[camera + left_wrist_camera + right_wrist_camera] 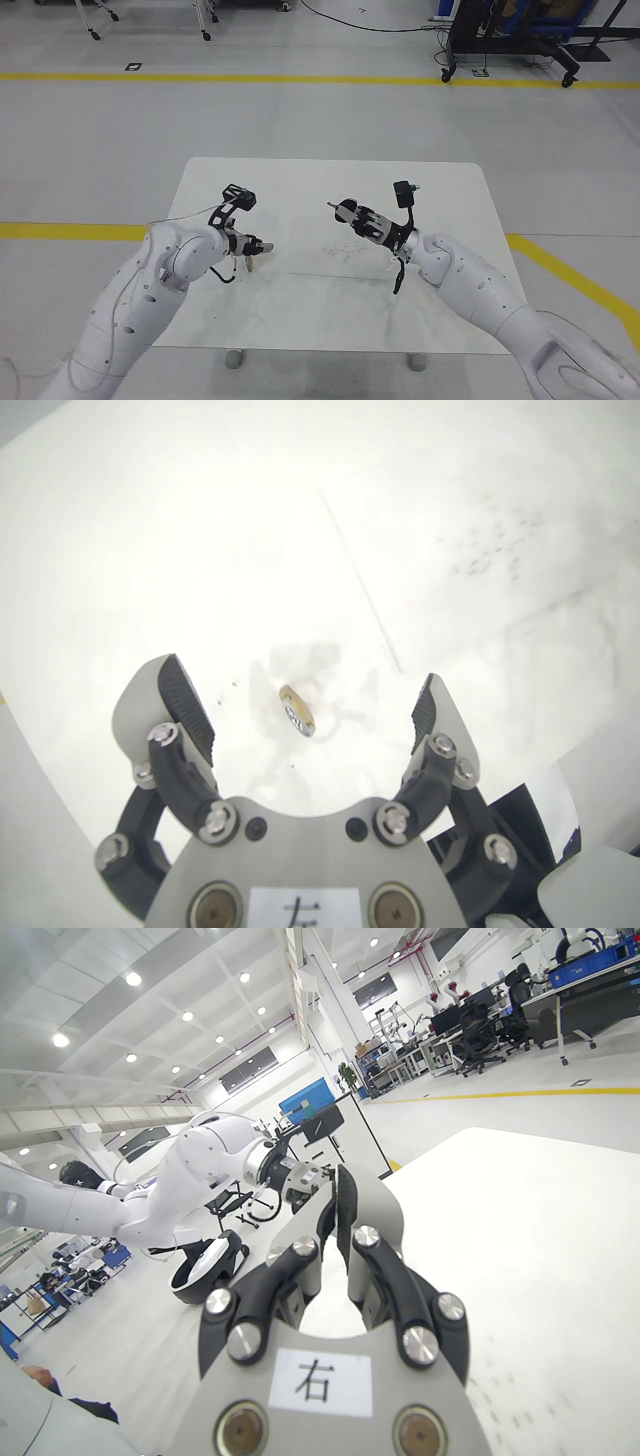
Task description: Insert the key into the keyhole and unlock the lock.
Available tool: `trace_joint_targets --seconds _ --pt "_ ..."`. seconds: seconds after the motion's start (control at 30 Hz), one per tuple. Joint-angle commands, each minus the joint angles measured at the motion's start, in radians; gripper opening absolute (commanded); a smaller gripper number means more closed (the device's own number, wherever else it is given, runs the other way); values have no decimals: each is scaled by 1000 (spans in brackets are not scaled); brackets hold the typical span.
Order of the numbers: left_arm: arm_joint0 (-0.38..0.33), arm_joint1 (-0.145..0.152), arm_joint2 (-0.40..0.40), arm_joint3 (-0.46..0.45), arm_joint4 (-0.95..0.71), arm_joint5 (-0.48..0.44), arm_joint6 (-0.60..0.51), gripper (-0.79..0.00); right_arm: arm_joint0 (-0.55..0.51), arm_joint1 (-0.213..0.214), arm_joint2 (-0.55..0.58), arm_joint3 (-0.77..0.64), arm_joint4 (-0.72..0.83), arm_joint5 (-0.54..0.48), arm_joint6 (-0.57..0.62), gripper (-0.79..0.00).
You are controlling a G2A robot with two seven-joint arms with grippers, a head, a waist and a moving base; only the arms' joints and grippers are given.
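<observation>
A small brass lock [297, 716] rests on the white table [440, 190], seen end-on; from above the lock [246, 265] lies near the table's left front. My left gripper [300, 680] hovers just over it, open, with the lock in line between the fingers [187, 705] but untouched. From above, the left gripper [262, 246] sits beside the lock. My right gripper [338, 208] is held above the table's middle, shut, with a thin key tip [330, 205] poking out toward the left. In the right wrist view the right gripper [339, 1188] has its pads pressed together; the key is hidden there.
The tabletop carries faint dark scuff marks [500, 545] and a thin line [360, 580]. The left arm [210, 1163] shows beyond the right fingers. Yellow floor tape [300, 77] and wheeled frames [510, 45] stand far behind the table.
</observation>
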State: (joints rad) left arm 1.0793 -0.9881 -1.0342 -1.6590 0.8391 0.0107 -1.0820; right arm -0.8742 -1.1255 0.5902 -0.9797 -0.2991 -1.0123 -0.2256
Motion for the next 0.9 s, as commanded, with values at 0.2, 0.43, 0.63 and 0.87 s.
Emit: trace_joint_targets --seconds 0.2,0.43,0.63,0.87 --pt "46 -5 16 -28 38 134 -70 -43 0 0 0 0 0 0 0 -785" --pt "38 -11 15 18 22 122 -82 -456 0 0 0 0 0 0 0 -785" --pt "42 -13 20 29 36 112 -95 -486 0 0 0 0 0 0 0 -785" --pt "65 -11 12 -10 86 142 -118 -468 0 0 0 0 0 0 0 -785"
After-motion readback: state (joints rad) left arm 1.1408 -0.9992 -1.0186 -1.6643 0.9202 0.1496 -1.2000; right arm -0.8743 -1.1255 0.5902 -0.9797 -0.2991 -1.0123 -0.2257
